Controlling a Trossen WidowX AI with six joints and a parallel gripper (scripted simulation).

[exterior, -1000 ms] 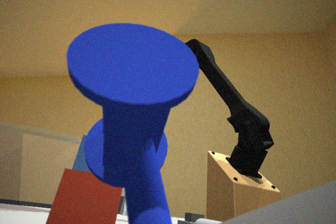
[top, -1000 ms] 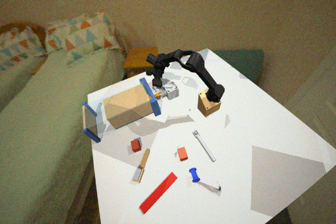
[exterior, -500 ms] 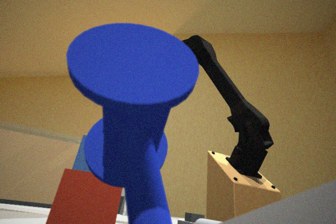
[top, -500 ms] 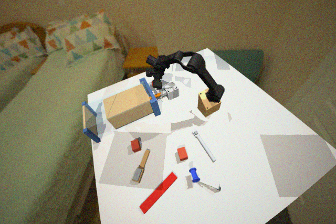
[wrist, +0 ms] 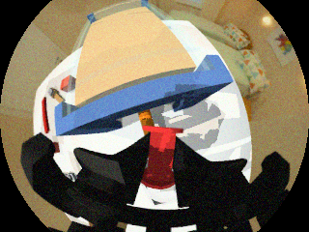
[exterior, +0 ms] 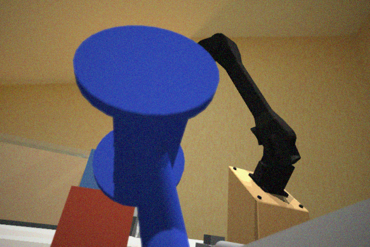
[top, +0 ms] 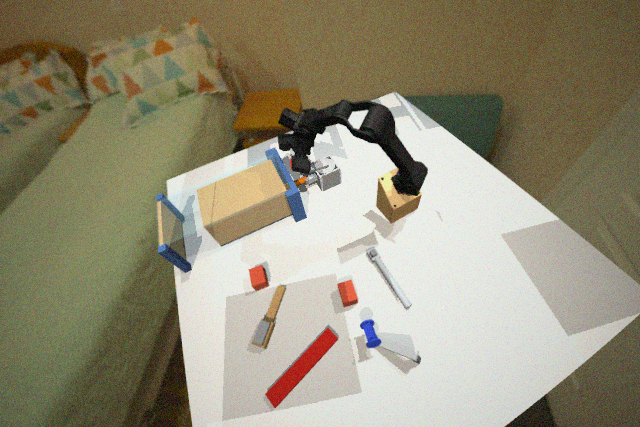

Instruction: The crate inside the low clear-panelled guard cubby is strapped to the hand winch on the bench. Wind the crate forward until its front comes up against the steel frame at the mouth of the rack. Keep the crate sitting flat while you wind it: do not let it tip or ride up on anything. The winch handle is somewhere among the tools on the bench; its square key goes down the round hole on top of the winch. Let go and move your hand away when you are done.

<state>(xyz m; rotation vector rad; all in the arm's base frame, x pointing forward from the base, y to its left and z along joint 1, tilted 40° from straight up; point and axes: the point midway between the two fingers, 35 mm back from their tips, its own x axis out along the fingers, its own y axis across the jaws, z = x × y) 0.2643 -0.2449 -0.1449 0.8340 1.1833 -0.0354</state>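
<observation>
- Top view: the crate is near the left corner of the desk. It looks flat, its front close to the blue frame. I can't tell if they touch.
- The winch is just past the frame, near the back edge. Too much winding could pull the orange strap hard and tip the crate.
- Two red blocks, a brush and a wrench lie away from its path.
- Side view: a big blue knob hides the pincer.
- Wrist view: the pincer is clamped on the red knob. It is close to the frame, so a wide swing could bump it and make the knob slip.
</observation>
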